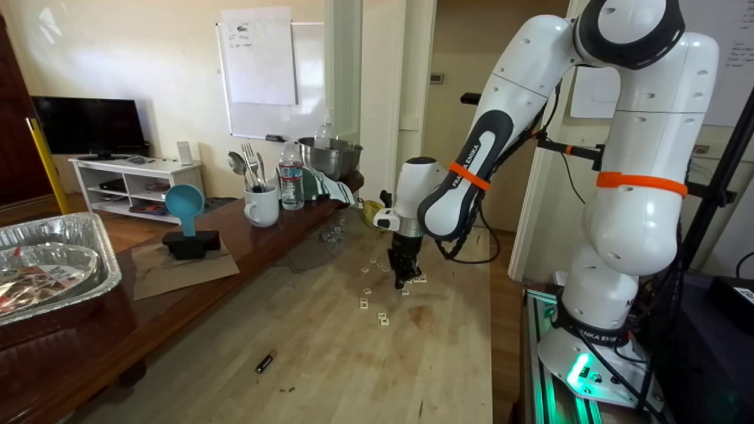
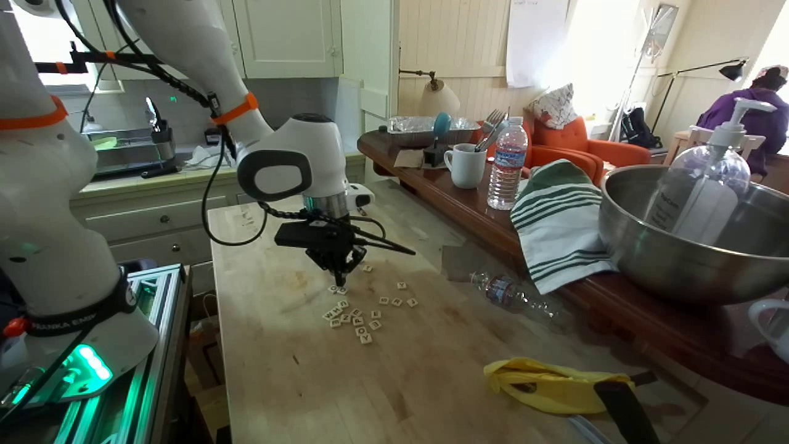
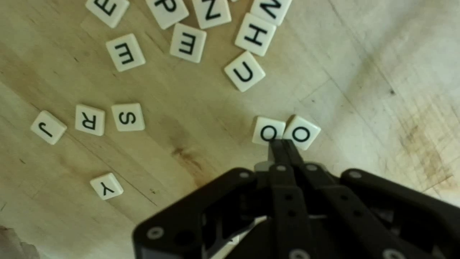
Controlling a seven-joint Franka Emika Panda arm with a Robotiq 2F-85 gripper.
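Observation:
My black gripper [image 3: 284, 144] points down at the wooden table, its fingers pressed together with nothing visible between them. The fingertips overlap the lower edges of two O tiles, the left O [image 3: 262, 135] and the right O [image 3: 303, 133], which sit side by side; whether they touch cannot be told. Beyond them lie a U tile [image 3: 245, 71] and an H tile [image 3: 256, 34]. Further left are an S tile [image 3: 128, 117], an R tile [image 3: 90, 119], a J tile [image 3: 48, 127] and a Y tile [image 3: 106, 186]. In both exterior views the gripper [image 2: 340, 282] hangs low among several scattered letter tiles.
A battery [image 1: 266, 361] lies on the table. Along one side runs a raised dark wood ledge [image 1: 177, 315] bearing a mug [image 2: 466, 169], a water bottle [image 2: 508, 166] and a steel bowl [image 2: 629, 240]. A plastic bottle [image 2: 502, 291] and a yellow bag [image 2: 555, 388] lie below it.

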